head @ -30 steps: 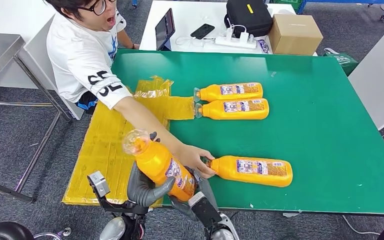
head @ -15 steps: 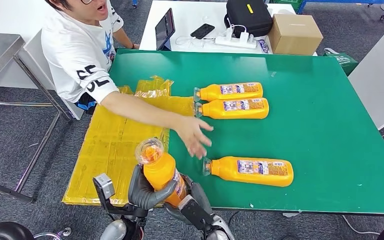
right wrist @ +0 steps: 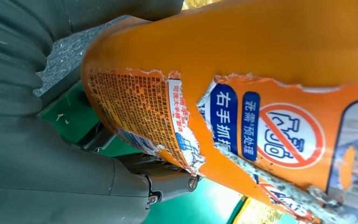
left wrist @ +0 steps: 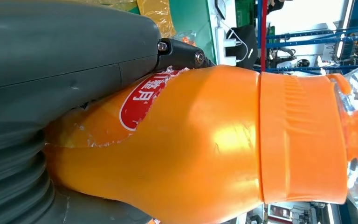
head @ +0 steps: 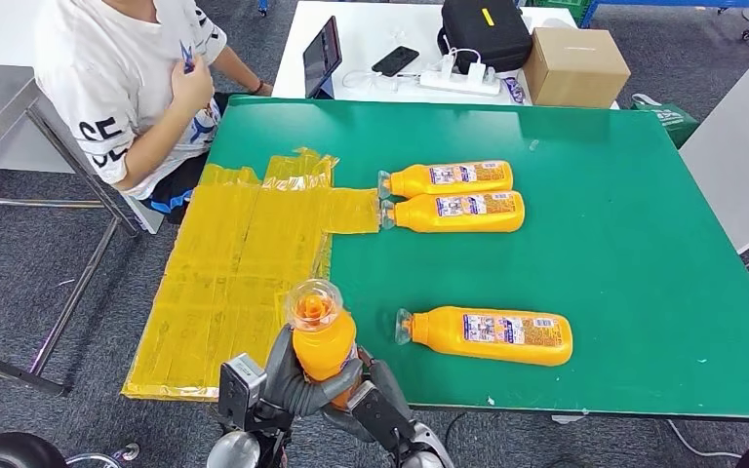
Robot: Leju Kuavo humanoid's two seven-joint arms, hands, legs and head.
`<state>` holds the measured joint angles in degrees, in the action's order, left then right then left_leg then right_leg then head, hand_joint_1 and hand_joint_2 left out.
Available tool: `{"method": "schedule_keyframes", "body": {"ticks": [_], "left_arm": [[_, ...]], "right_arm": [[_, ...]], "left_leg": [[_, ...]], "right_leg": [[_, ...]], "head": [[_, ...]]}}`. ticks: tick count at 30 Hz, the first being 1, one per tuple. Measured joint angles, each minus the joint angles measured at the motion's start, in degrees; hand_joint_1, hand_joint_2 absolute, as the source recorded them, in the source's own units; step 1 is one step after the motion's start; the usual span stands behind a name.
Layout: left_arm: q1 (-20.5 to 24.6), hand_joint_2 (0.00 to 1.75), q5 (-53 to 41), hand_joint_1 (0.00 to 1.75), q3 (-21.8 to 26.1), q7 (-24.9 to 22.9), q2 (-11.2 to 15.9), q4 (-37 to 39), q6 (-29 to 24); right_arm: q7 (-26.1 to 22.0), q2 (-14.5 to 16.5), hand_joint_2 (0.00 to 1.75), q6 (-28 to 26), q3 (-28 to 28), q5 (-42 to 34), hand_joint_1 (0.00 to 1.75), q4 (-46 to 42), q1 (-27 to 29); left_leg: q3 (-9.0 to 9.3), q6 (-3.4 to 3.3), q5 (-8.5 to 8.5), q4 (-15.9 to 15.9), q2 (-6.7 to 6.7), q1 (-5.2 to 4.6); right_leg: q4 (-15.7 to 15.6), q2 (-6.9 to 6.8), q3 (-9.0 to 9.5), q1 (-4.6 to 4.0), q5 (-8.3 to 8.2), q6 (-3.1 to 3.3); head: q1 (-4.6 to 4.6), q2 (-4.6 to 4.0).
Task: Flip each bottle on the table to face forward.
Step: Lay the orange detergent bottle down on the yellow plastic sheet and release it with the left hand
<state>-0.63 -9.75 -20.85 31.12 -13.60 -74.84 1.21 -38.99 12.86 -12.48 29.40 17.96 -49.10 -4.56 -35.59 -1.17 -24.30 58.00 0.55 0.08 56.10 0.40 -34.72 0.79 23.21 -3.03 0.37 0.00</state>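
Currently I have one orange bottle (head: pixel 322 341) held upright at the near edge of the green surface (head: pixel 624 253), its clear cap uppermost. My left hand (head: pixel 288 380) wraps the upper body from the left and my right hand (head: pixel 375 395) grips it from the right, so both hands are clamped on this bottle. In the left wrist view the thick grey thumb (left wrist: pixel 70 46) presses across the bottle (left wrist: pixel 200 149) above a red label patch. In the right wrist view the bottle (right wrist: pixel 261 56) shows a torn label with blue and white print and a red prohibition symbol; grey fingers (right wrist: pixel 74 186) sit under it.

Three more bottles lie on their sides on the surface, caps pointing toward the robot's left. The near bottle (head: pixel 492 334) lies just right of the held one, apart from it, label facing up. The two far bottles (head: pixel 453 178) (head: pixel 460 212) lie side by side, touching or nearly so, labels up.

A yellow sheet (head: pixel 239 263) covers the left part of the surface and hangs past its edge. A person in a white shirt (head: pixel 127 88) sits at the far left corner, hand drawn back to the chest. Behind the surface, a white table carries a tablet (head: pixel 322 54), a phone (head: pixel 395 60), a black bag (head: pixel 483 31) and a cardboard box (head: pixel 575 63).
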Motion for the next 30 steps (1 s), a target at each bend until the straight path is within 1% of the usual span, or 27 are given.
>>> {"method": "schedule_keyframes", "body": {"ticks": [8,10,12,13,14,16,17,18,21,24,27,30], "left_arm": [[0.0,1.75,0.0,1.75,0.0,-0.1,0.0,0.0,0.3],[0.0,1.75,1.2,1.75,0.1,-0.3,0.0,0.0,1.7],[0.1,1.75,4.2,1.75,0.4,-1.0,0.3,0.1,4.7],[0.2,1.75,6.4,1.75,0.7,-1.5,0.4,0.2,6.8],[0.2,1.75,9.0,1.75,1.0,-2.0,0.6,0.3,9.0],[0.4,1.75,13.8,1.75,1.6,-3.1,1.2,0.8,13.1],[0.4,1.75,15.8,1.75,1.7,-3.4,1.5,1.1,14.7],[0.4,1.75,17.3,1.75,1.8,-3.7,1.7,1.3,15.9],[0.3,1.75,20.6,1.75,1.8,-4.2,2.2,1.7,17.6],[0.4,1.75,22.4,1.75,1.9,-4.3,2.5,1.4,17.4],[0.8,1.75,22.6,1.75,2.3,-4.1,2.6,0.1,15.8],[1.4,1.75,22.7,1.75,3.5,-3.9,2.5,-1.8,13.0]], "right_arm": [[0.0,0.0,1.75,0.0,0.0,-0.1,1.75,0.0,0.3],[-0.1,0.0,1.75,0.1,0.0,-0.3,1.75,0.0,0.4],[-0.2,0.0,1.75,0.1,0.0,-0.4,1.75,0.0,0.6],[-0.3,0.0,1.75,0.2,0.0,-0.4,1.47,0.0,0.7],[-0.5,0.0,1.75,0.2,0.0,-0.3,1.04,0.0,0.8],[-0.9,0.1,0.87,0.0,0.0,0.0,0.17,0.0,0.9],[-1.0,0.1,0.44,-0.4,0.0,0.3,0.0,-0.1,0.9],[-1.1,0.2,0.0,-0.9,0.0,0.5,0.0,-0.2,1.0],[-1.1,0.3,0.0,-2.5,0.1,1.4,0.0,-1.3,1.2],[-0.9,0.1,0.0,-3.4,0.2,2.3,0.0,-4.2,1.9],[-0.6,-0.1,0.0,-3.9,0.2,2.6,0.0,-7.8,3.0],[-0.5,-0.5,0.0,-4.4,0.1,1.8,0.0,-13.0,4.3]], "left_leg": [[0.0,0.0,0.0,0.0,0.0,0.0],[0.0,0.0,0.0,0.0,0.0,0.0],[0.0,0.0,0.0,0.0,0.0,0.0],[0.0,0.0,0.0,0.0,0.0,0.0],[0.0,0.0,0.0,0.0,0.0,0.0],[0.0,0.0,0.0,0.0,-0.01,0.01],[0.0,0.0,0.0,0.0,0.0,0.01],[0.0,0.01,0.0,0.0,0.01,0.01],[-0.01,0.01,0.01,0.0,0.01,0.01],[-0.01,0.01,0.01,0.0,0.04,0.0],[-0.01,0.0,0.01,0.0,0.06,0.0],[-0.01,0.01,0.02,0.0,0.06,0.0]], "right_leg": [[0.0,0.0,0.0,0.0,0.0,0.0],[0.0,0.0,0.0,0.0,0.0,0.0],[0.0,0.0,0.0,0.0,0.0,0.0],[0.0,0.0,0.0,0.0,0.0,0.0],[0.0,0.0,0.0,0.0,0.0,0.0],[0.0,0.0,0.0,-0.01,0.0,0.0],[0.0,0.0,0.0,-0.01,0.0,0.0],[0.0,-0.01,0.0,-0.01,0.0,0.0],[0.0,-0.01,0.0,0.0,0.0,0.0],[0.0,-0.02,0.02,0.0,0.0,0.0],[0.0,-0.03,0.03,0.0,0.0,0.0],[0.0,-0.03,0.03,0.0,-0.01,0.0]], "head": [[-0.01,0.0],[-0.01,0.0],[-0.01,0.0],[0.0,0.0],[0.0,0.0],[-0.01,0.0],[-0.02,0.0],[-0.01,0.0],[0.0,0.0],[0.01,0.0],[0.01,0.0],[0.02,0.0]]}}
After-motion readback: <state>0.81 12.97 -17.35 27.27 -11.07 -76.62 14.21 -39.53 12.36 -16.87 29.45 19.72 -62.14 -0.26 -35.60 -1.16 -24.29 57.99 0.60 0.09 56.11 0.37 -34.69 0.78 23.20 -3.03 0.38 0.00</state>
